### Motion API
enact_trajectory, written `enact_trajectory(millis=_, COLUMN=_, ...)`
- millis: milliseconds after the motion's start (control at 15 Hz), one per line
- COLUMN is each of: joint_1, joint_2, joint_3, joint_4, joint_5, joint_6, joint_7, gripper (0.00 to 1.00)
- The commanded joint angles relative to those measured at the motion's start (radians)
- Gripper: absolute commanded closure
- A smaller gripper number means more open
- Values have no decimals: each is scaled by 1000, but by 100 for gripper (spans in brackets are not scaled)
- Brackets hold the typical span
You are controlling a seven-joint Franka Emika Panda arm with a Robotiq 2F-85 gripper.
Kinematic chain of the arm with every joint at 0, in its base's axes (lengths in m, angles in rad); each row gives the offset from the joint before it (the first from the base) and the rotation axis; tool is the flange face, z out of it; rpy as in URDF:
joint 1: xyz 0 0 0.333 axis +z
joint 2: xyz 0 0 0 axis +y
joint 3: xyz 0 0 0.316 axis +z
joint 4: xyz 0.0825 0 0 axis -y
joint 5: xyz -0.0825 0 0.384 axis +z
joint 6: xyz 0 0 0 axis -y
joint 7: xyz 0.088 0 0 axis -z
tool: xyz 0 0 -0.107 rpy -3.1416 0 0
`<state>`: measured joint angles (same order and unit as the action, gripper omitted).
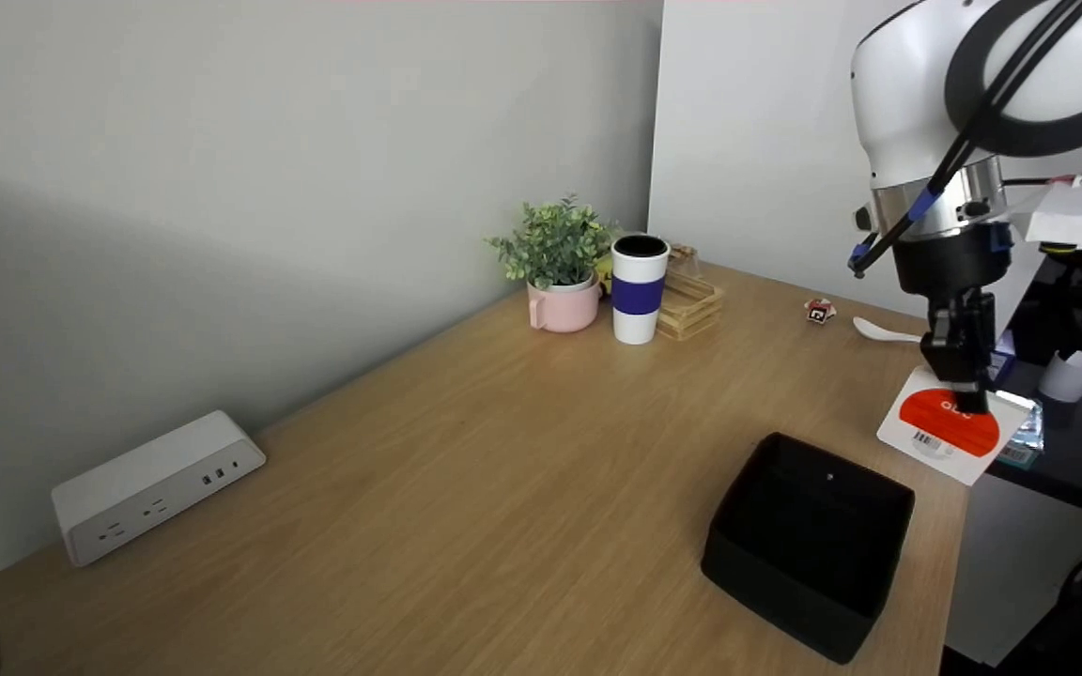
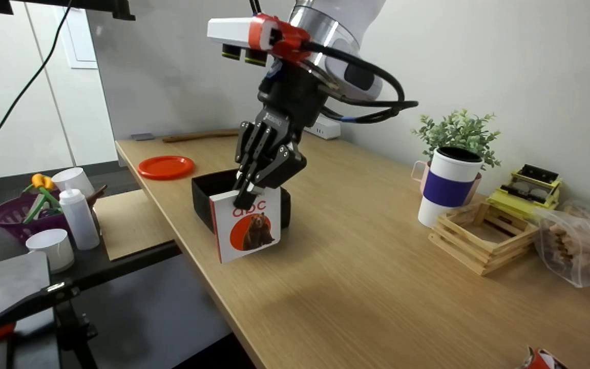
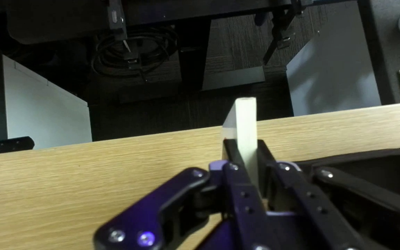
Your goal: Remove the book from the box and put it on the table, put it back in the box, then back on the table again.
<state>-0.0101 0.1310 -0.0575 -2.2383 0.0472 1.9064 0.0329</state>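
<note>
With gripper [image 3: 246,145], pinching book [image 2: 246,245] by upper edge. Holding it about upright, outside box [image 1: 780,596] and just beside it. Not being able to tell whether touching table [image 1: 466,488]. Near box, seeing also red plate [image 2: 166,168] lying flat.

We see a white book [image 2: 248,225] with red lettering and a brown bear on a red-orange disc, a black box [image 1: 785,601], a light-brown wood-grain tabletop [image 1: 466,488], a white tumbler [image 1: 637,293] banded in purple, and a red plate [image 2: 166,167].
</note>
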Motion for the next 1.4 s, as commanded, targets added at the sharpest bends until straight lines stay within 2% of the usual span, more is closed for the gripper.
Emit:
enact_trajectory(millis=0, joint_1=-27, joint_2=17, joint_3=-19, joint_4=46, joint_5=-20, joint_6=-19, joint_7=71, gripper=97)
enact_trajectory(millis=200, joint_1=-42, joint_2=2, joint_3=-37, joint_4=71, joint_5=-14, joint_6=-31, joint_7=96, gripper=97)
enact_trajectory(millis=467, joint_1=-66, joint_2=-16, joint_3=-47, joint_4=121, joint_5=27, joint_6=-31, joint_7=60, gripper=97)
enact_trajectory(millis=733, joint_1=-95, joint_2=27, joint_3=-57, joint_4=190, joint_5=77, joint_6=-46, joint_7=-5, gripper=97)
enact_trajectory(millis=1133, joint_1=-173, joint_2=175, joint_3=-82, joint_4=338, joint_5=197, joint_6=-141, joint_7=-130, gripper=97)
enact_trajectory(millis=1333, joint_1=-209, joint_2=281, joint_3=-83, joint_4=430, joint_5=218, joint_6=-195, joint_7=-153, gripper=97)
